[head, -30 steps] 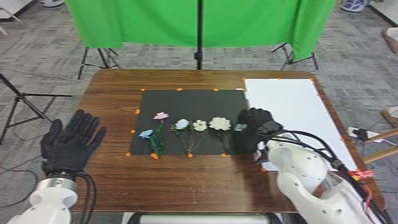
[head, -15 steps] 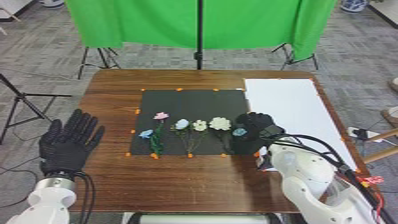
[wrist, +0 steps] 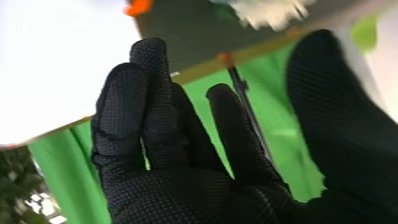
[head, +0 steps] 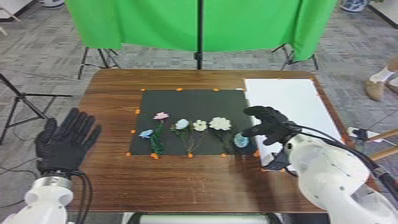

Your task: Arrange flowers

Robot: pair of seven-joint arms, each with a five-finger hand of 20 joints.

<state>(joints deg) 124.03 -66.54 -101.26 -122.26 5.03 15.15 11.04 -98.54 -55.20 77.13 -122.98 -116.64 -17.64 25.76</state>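
Head view: the right hand [head: 277, 126] is open and released over the mat's right edge, with the pale blue flower [head: 241, 140] lying just beside it on the black mat [head: 193, 102]. Right wrist view: straight fingers [wrist: 120, 107], thumb [wrist: 324, 82] spread well apart, nothing held! Leftward from there come white [head: 220, 123], cream [head: 199, 125], bluish-white [head: 182, 123], pink [head: 161, 116] and blue [head: 146, 134] blooms. White sheet [head: 282, 95] to the right, and above the tabletop's [head: 178, 182] left edge, the left hand [head: 62, 147] hovers open, fingers straight.
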